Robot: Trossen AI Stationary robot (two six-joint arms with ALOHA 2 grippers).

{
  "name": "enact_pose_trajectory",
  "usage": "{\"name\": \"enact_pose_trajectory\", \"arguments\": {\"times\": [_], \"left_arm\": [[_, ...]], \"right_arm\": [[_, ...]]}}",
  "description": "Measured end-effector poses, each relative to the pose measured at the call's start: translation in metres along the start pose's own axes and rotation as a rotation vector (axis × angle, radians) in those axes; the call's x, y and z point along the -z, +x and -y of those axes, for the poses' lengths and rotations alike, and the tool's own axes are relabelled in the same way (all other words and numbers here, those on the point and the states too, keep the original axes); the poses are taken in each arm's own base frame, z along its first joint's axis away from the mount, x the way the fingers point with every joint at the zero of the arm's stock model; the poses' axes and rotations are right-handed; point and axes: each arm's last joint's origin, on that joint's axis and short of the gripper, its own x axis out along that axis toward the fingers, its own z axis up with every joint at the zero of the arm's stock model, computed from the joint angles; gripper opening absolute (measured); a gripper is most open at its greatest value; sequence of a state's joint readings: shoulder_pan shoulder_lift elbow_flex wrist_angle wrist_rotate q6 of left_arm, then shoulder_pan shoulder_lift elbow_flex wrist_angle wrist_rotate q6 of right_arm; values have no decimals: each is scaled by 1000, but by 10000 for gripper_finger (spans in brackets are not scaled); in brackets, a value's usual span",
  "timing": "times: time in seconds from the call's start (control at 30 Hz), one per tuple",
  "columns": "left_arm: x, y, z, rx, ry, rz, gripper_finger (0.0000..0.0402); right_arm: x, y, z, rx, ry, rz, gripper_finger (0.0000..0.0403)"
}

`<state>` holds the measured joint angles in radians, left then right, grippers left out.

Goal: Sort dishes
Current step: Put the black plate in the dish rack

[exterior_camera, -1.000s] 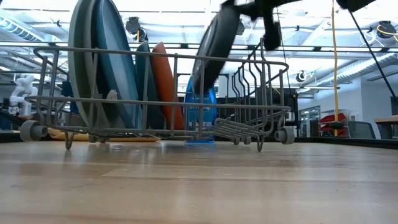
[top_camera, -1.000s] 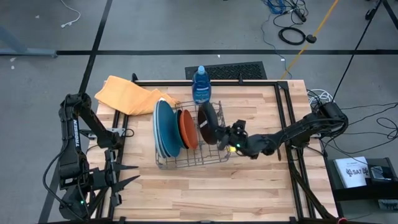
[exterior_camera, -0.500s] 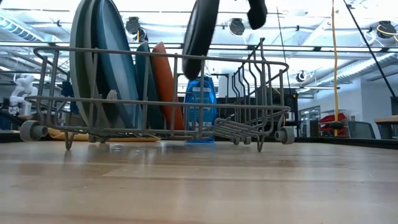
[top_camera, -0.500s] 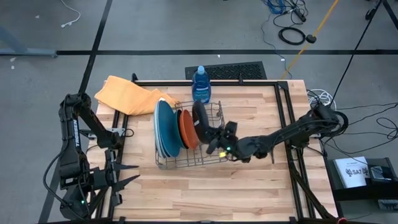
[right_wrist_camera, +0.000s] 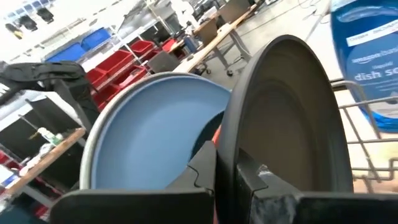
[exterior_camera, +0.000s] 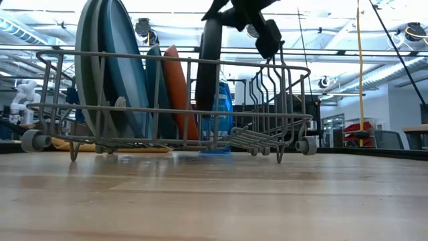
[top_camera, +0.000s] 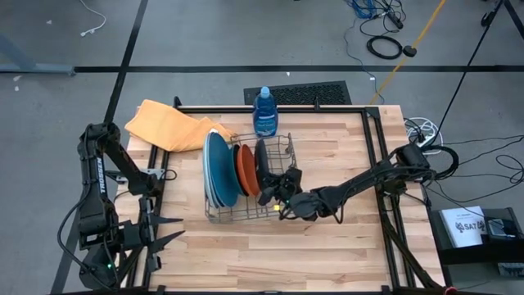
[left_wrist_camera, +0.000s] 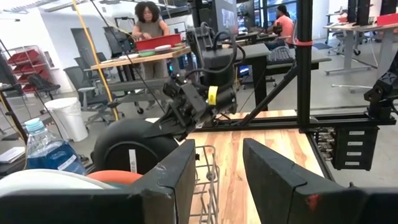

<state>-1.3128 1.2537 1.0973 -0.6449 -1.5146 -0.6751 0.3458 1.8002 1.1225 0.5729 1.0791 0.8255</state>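
A wire rack [top_camera: 246, 215] stands mid-table. At its left end several blue and grey plates [top_camera: 216, 170] stand on edge, with an orange plate [top_camera: 244, 169] beside them. My right gripper [top_camera: 277, 195], reaching in from the table's right, is shut on a black plate [top_camera: 260, 164]. In the low view this black plate [exterior_camera: 210, 67] stands upright, its lower part inside the rack next to the orange plate [exterior_camera: 178, 87]. My left gripper [left_wrist_camera: 217, 180] waits open at the table's left, pointing level toward the rack. My right gripper pinches the black plate's rim [right_wrist_camera: 231, 163] between its two fingers, one on each face, at the plate's upper part on the near side. The fingers come level from the table's right. The plate stands upright on edge. I cannot tell whether its lower edge rests on the rack wires.
A blue dish-soap bottle [top_camera: 264, 111] stands just beyond the rack's far side. An orange cloth [top_camera: 172, 124] lies at the far left corner. The rack's right end [exterior_camera: 267, 100] holds no plates. The bare wood [top_camera: 327, 246] runs along the near edge. People show in the room behind.
My right gripper has carried the black plate toward the table's left and a little down, rolling as it went. The plate, tilted and above the rack's right part before, now stands upright with its lower part in the rack, close beside the orange plate.
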Motion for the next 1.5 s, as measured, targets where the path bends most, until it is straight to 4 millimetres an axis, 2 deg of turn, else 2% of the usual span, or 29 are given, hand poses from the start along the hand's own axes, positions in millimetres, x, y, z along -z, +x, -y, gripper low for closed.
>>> {"name": "enact_pose_trajectory", "arguments": {"times": [0.7, 1.5], "left_arm": [[0, 0, 0, 1, -9, 0, 136], [0, 0, 0, 1, -9, 0, 136]], "right_arm": [[5, 3, 10, 53, -40, -45, 10], [6, 3, 10, 36, -117, -63, 154]]}}
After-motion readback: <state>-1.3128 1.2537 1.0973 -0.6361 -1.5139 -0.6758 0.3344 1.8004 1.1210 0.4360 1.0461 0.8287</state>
